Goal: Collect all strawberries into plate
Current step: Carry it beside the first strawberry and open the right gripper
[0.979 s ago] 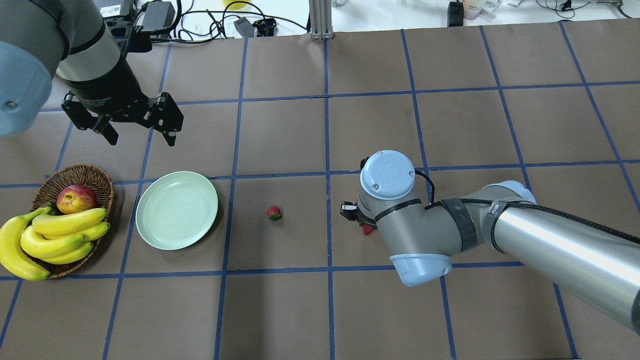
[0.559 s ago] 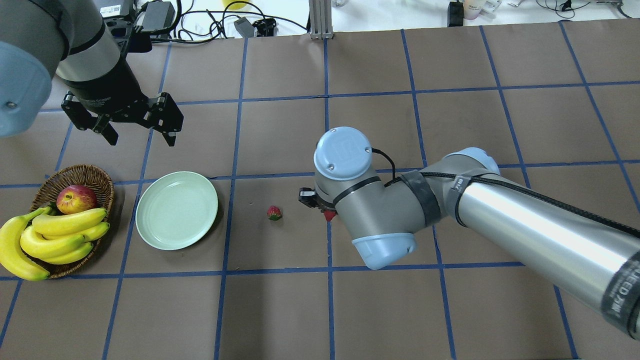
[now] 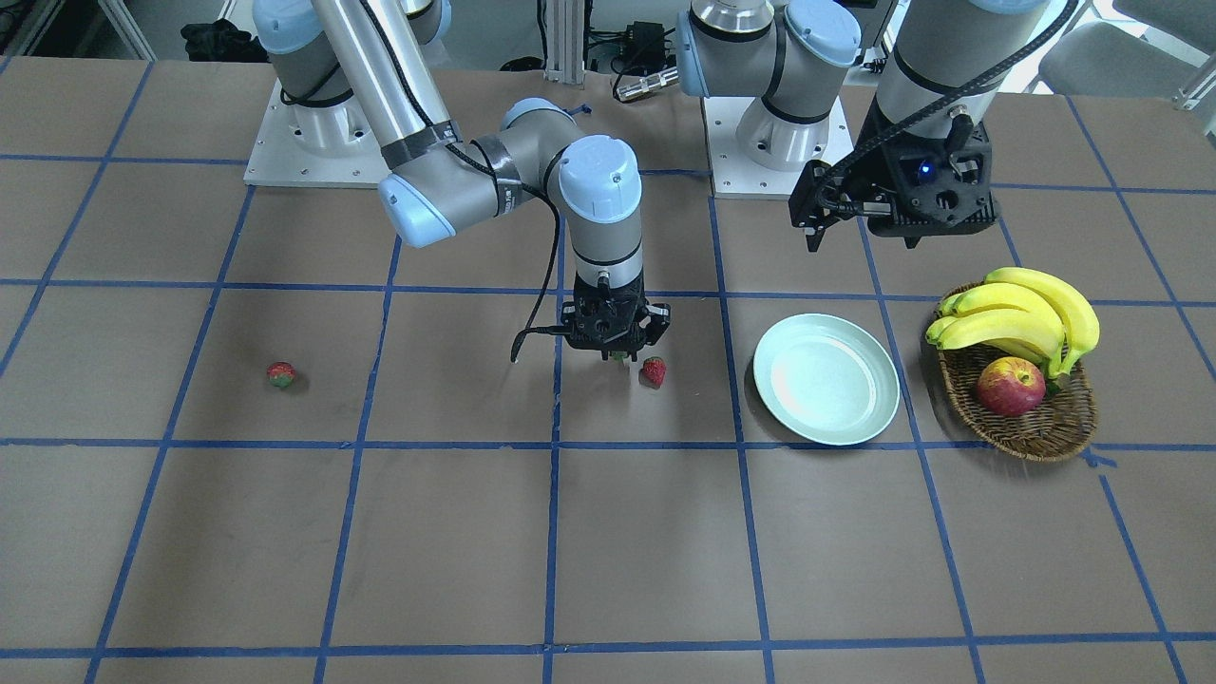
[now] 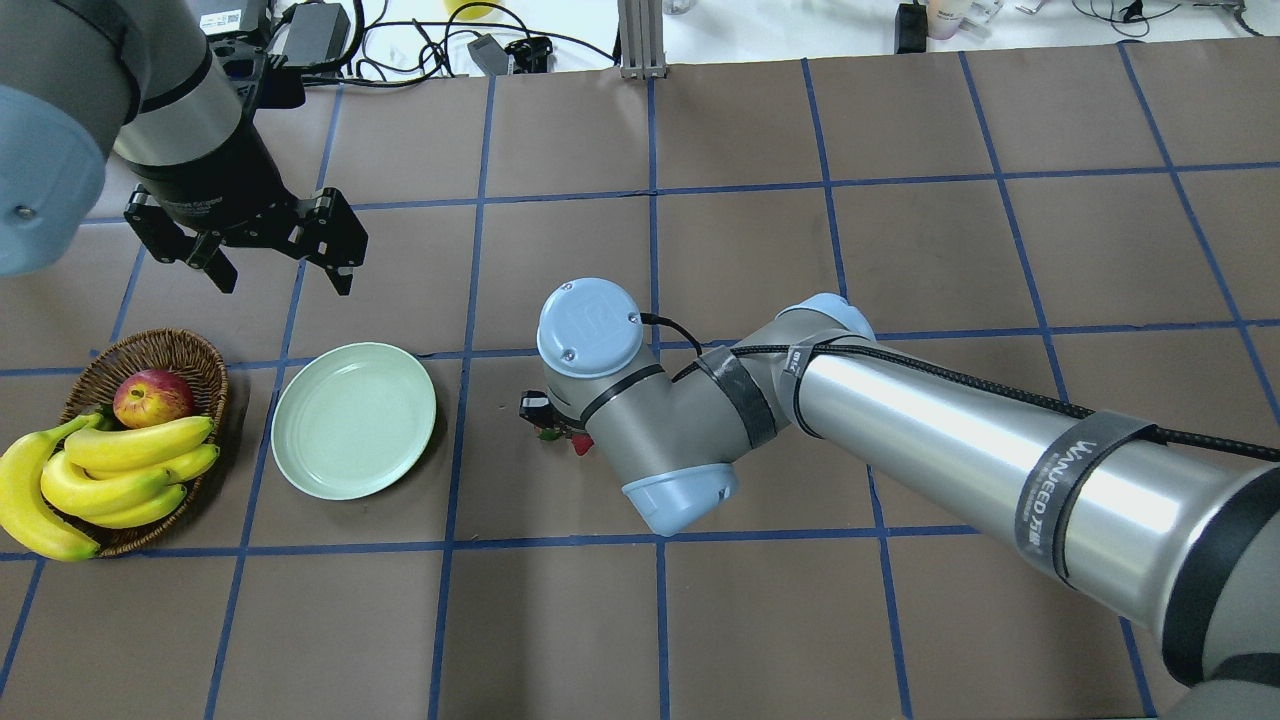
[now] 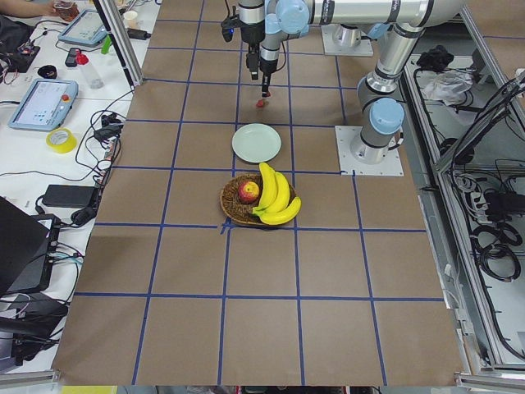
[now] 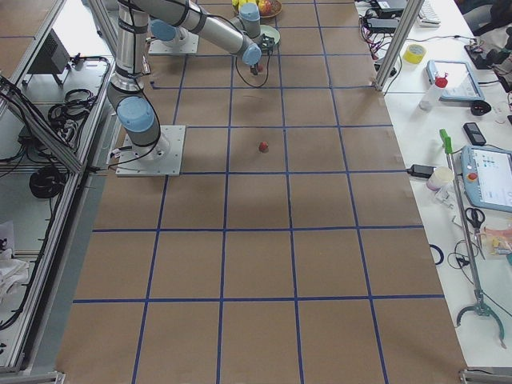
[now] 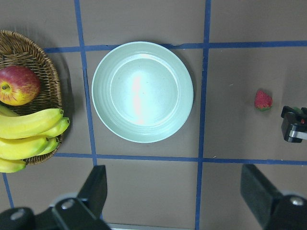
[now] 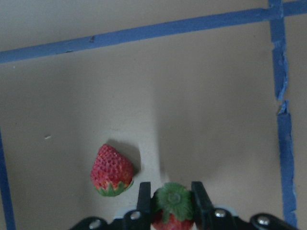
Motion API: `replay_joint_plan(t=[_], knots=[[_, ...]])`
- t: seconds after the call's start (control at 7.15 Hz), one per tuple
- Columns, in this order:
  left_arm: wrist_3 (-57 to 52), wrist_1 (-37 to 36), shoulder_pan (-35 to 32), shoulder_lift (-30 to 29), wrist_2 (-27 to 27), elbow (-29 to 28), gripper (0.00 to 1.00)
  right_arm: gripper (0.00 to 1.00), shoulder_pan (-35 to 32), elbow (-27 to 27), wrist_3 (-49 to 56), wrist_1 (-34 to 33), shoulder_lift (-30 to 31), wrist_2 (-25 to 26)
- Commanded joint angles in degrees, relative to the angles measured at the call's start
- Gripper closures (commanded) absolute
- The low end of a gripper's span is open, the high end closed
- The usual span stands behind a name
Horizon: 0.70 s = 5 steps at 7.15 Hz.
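Note:
My right gripper (image 3: 617,353) is shut on a strawberry (image 8: 172,206), green cap up, held just above the table. A second strawberry (image 8: 111,170) lies on the table right beside it, toward the plate; it also shows in the front view (image 3: 653,370) and the left wrist view (image 7: 263,100). A third strawberry (image 3: 280,374) lies far off on my right side. The mint-green plate (image 4: 353,420) is empty, left of the gripper. My left gripper (image 4: 285,280) hangs open and empty, high beyond the plate.
A brown wicker basket (image 4: 150,350) with bananas (image 4: 110,470) and a red-yellow apple (image 4: 152,397) stands left of the plate. My right forearm (image 4: 950,440) stretches across the table's right half. Cables lie along the far edge.
My right arm has swept left with the strawberry in its gripper and now hangs next to the strawberry lying on the table. The left arm has not moved.

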<state>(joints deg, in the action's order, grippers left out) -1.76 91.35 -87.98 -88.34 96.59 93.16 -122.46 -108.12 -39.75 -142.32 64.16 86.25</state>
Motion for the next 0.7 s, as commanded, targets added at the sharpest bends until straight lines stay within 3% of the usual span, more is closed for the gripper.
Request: replay_joint_plan(t=[0.0,0.14,0.28,0.42,0.56], knots=[[0.0,-0.03,0.0,0.01,0.0,0.01,0.0,0.17,0.03,-0.42,-0.5,-0.15,-0.18,0.15],[0.0,-0.03,0.0,0.01,0.0,0.01,0.0,0.06,0.2,0.27,-0.33,-0.15,0.52,0.41],[0.0,-0.03,0.0,0.01,0.0,0.01,0.0,0.02,1.42,0.54,1.24,-0.06,2.96,0.67],[0.0,-0.03,0.0,0.01,0.0,0.01,0.0,0.0,5.09,-0.06,4.82,0.99,6.12,1.2],[0.0,-0.03,0.0,0.01,0.0,0.01,0.0,0.0,11.04,-0.16,9.99,7.52,9.37,0.77]])
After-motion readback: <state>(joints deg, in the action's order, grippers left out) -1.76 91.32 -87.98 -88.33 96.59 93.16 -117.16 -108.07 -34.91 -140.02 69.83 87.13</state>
